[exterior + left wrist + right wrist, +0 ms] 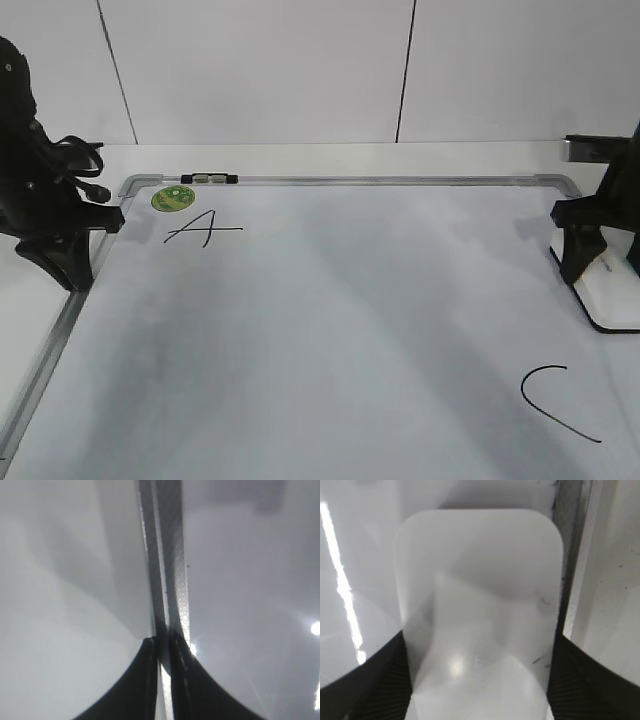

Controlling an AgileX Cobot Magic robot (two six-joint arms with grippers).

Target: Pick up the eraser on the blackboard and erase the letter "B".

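Note:
The blackboard (320, 330) is a white board with a grey frame lying flat. The letter "B" does not show on it. The white eraser (618, 300) sits at the board's right edge. It fills the right wrist view (480, 580). My right gripper (598, 268) stands over it, with a black finger against each long side (479, 680). My left gripper (70, 278) is shut and empty at the board's left frame, which runs up the left wrist view (172, 555) above the closed fingers (164, 647).
A black "A" (203, 230) is at the board's top left and a black "C" (555, 400) at the bottom right. A round green sticker (172, 197) and a black clip (208, 179) sit at the top edge. A white wall stands behind.

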